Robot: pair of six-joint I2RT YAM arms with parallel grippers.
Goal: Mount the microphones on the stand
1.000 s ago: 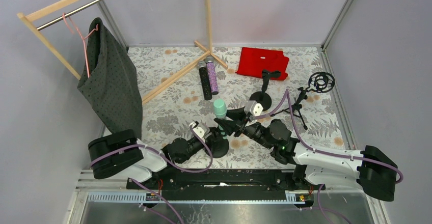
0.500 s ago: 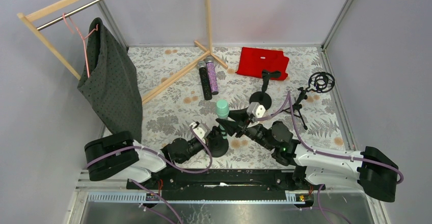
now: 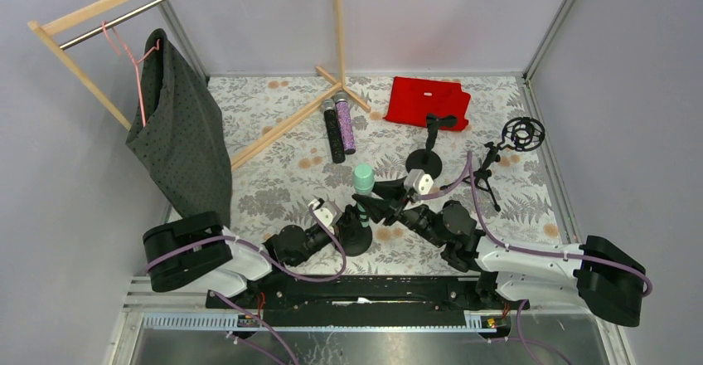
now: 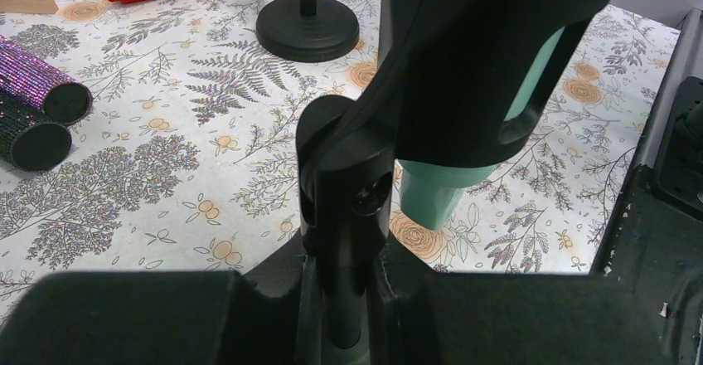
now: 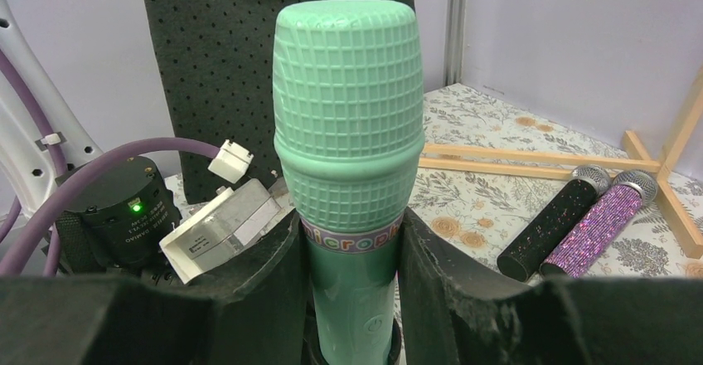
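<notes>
The mint-green microphone stands upright in the clip of the stand, pinched at its body by my right gripper. My left gripper is clamped on the stand's post. At twelve o'clock from it, the black microphone and purple microphone lie side by side.

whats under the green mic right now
Left wrist view: the mint-green microphone's tail end pokes out below the black stand clip, above floral table cover. Beside it the stand post runs down between the fingers of the left tool, which cover the stand base there.
</notes>
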